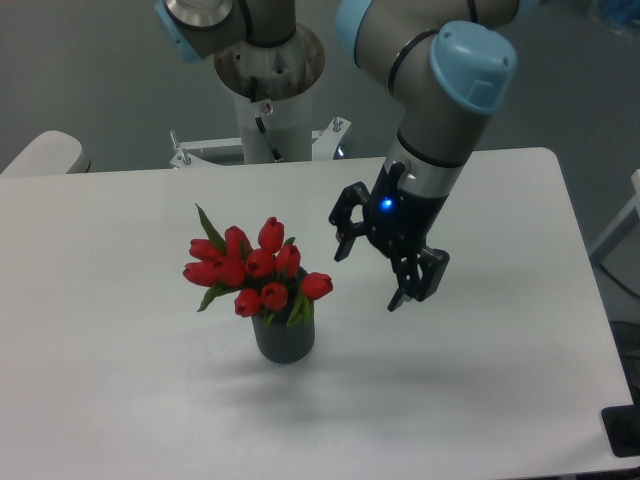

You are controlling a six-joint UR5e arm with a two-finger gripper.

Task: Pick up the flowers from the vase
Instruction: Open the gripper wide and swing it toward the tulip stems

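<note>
Right of flowers (257, 266): pincer (369, 270), fingers apart

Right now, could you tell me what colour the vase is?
Dark grey, with fine vertical ribs; the vase shows clearly in the fixed camera view.

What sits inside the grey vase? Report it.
The vase holds the flowers: red tulip buds and green leaves spread above its mouth. The stems and the vase's inside are hidden by the bunch.

The UR5e arm reached down from the upper frame, its wrist tilted. The gripper (371, 272) hung above the table with both black fingers spread wide apart, holding nothing.
</note>
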